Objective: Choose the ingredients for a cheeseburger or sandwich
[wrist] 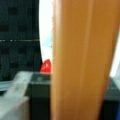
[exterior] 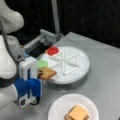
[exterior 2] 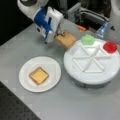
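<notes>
Fingers: clamped on one edge of the toast square, held roughly level above the tray's rim.
Gripper: angled sideways, arm reaching from a front view's left.
Tray: holds the green leaf and red disc at its far rim.
Plate: near worktop edge, carries the cheese-topped stack.

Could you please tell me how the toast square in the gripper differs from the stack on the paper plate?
The toast square is a single brown piece, held off the table by the gripper; the stack lies flat on the paper plate. The stack is yellow on top. Both are square.
</notes>
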### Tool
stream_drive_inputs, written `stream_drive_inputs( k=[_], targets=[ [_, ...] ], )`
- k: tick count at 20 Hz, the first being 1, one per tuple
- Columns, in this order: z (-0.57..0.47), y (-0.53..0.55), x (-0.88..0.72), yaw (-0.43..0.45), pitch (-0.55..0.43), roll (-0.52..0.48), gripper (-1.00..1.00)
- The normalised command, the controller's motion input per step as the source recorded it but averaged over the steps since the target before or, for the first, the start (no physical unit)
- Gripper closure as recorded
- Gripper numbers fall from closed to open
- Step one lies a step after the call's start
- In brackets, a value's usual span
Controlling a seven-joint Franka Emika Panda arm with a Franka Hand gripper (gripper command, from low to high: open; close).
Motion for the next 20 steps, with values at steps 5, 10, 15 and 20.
stream_drive_inputs(
  k=[5,10,15,20],
  targets=[
    [0.34,-0.23,0.33,-0.051,0.135,-0.073,1.0],
    [0.2,-0.29,0.49,-0.038,0.106,-0.031,1.0],
    [0.08,-0.3,0.6,0.064,0.059,0.042,1.0],
    [0.02,-0.33,0.76,0.122,0.075,0.109,1.0]
  ],
)
